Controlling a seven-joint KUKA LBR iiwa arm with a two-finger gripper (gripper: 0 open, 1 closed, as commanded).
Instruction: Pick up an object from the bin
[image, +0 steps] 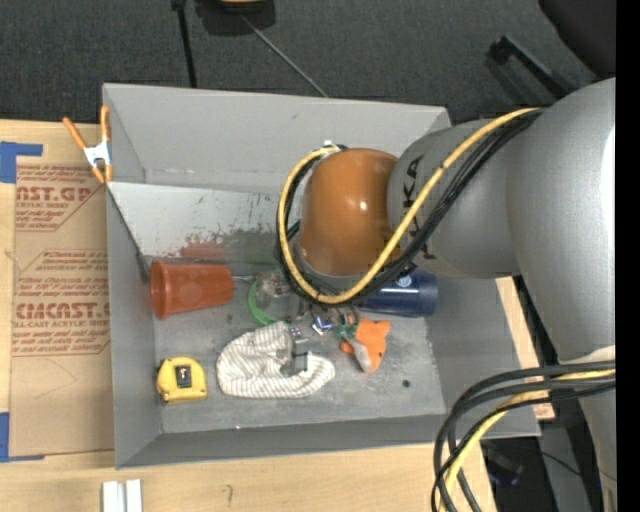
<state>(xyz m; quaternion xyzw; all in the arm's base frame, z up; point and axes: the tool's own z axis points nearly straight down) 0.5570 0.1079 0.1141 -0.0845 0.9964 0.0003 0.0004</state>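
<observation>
My gripper reaches down below the orange dome, and its dark fingertip rests on a crumpled white cloth in the front middle of the bin. Just right of it lies a small orange and white thing. A clear plastic piece with a green rim sits behind the cloth, partly hidden by the arm. A blue bottle lies on its side to the right, mostly under the arm.
An orange-red cup lies on its side at the left. A yellow tape measure sits in the front left corner. The arm covers the back right of the bin.
</observation>
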